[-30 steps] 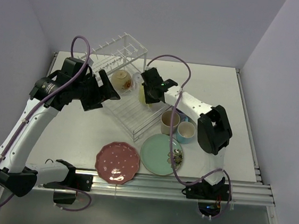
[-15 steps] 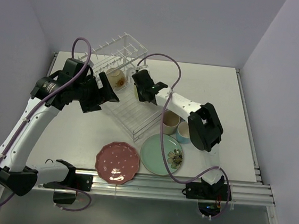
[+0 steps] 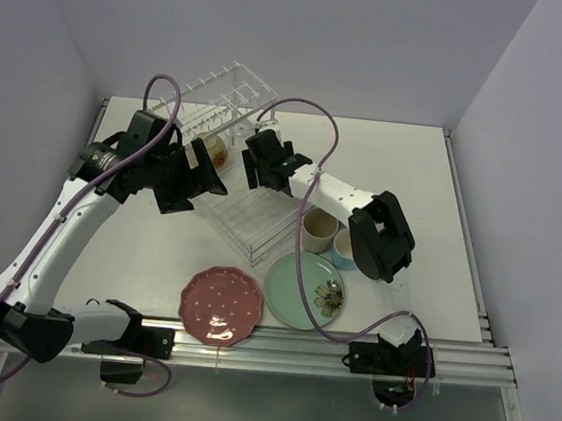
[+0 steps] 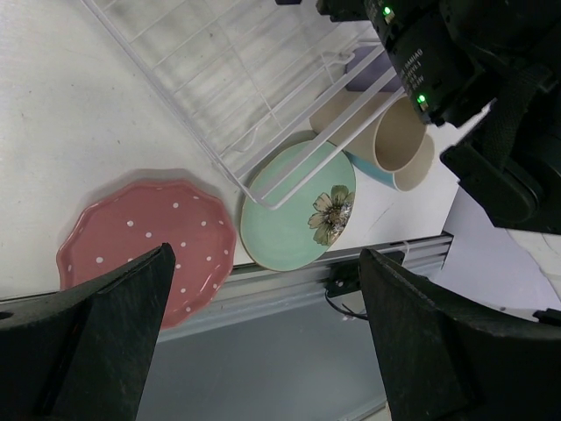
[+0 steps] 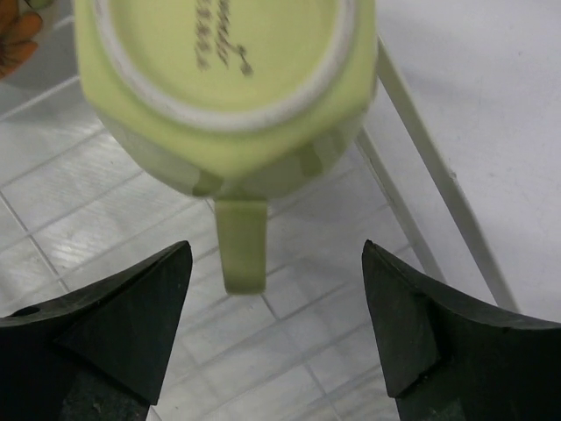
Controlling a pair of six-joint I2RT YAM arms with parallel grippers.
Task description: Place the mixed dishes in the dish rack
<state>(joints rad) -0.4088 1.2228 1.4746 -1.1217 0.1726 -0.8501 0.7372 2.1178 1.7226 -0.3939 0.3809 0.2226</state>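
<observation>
Right tool has spread wide, releasing yellow cup upside down on rack. Left tool gapes empty. Cup looks rigid, slick, breakable; grip across its walls.

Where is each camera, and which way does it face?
Top external: above, behind the bases, looking down on white table, clear wire dish rack; left arm, right arm show.
Left wrist: on left arm, facing down at pink dotted scalloped plate, mint-green flower plate; its fingers show.
Right wrist: close over rack, facing upturned yellow-green cup; own fingers show.
Shared: both plates, top and left wrist.
</observation>
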